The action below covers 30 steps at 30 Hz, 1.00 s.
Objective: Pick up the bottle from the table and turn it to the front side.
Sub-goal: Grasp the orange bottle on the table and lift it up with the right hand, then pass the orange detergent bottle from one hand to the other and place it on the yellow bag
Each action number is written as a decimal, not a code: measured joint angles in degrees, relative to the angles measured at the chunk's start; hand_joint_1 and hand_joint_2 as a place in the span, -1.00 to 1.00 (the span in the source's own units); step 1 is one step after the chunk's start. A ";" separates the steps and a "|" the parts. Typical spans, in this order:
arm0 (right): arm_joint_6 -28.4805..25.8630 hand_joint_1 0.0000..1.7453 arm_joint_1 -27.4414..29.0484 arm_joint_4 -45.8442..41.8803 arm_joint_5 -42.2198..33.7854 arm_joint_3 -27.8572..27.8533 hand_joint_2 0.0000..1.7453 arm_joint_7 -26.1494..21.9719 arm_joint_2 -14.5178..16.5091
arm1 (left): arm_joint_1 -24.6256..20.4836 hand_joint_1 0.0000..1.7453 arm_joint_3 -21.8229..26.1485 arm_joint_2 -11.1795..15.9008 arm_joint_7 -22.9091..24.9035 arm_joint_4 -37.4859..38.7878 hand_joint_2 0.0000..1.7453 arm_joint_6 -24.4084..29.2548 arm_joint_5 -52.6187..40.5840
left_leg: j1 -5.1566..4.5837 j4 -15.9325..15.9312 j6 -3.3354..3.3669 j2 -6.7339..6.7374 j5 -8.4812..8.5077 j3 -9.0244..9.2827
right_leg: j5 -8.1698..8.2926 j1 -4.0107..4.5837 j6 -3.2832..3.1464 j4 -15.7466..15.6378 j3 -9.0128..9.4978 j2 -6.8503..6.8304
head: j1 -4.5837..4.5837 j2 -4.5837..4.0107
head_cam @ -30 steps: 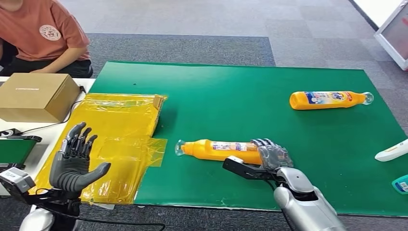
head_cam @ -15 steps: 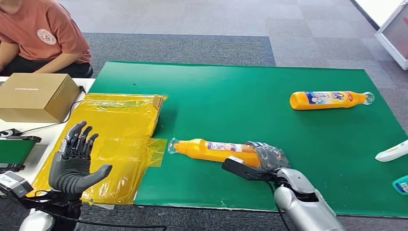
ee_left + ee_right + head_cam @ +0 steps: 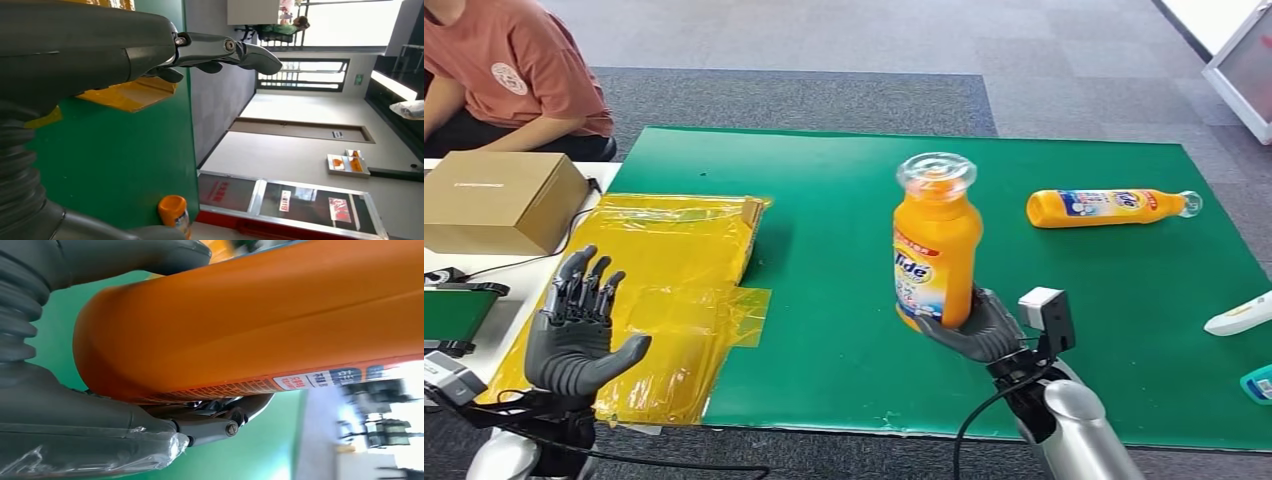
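Note:
My right hand grips an orange bottle by its base and holds it upright above the green mat, clear cap towards the camera, its Tide label showing on the lower front. The right wrist view shows the same orange bottle up close, lying across my right hand. A second orange bottle lies on its side at the mat's far right. My left hand hangs open, fingers spread, over the yellow plastic sheet. In the left wrist view an orange bottle shows beyond my left hand.
A cardboard box sits on the white table at the left, with a person in an orange shirt seated behind it. A white object and a teal one lie at the mat's right edge.
My right hand has lifted the bottle off the mat and turned it from lying flat to upright. The left hand barely moved.

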 joint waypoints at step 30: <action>-23.53 1.00 -8.40 5.33 33.78 16.57 1.00 -4.73 3.43 | -21.61 -1.00 -24.85 5.38 15.21 9.73 1.00 -11.30 17.87 | 0.01 0.01 0.05 0.00 0.16 -0.12 | 0.12 0.01 0.04 0.01 -0.09 -0.02 | -0.01 -0.01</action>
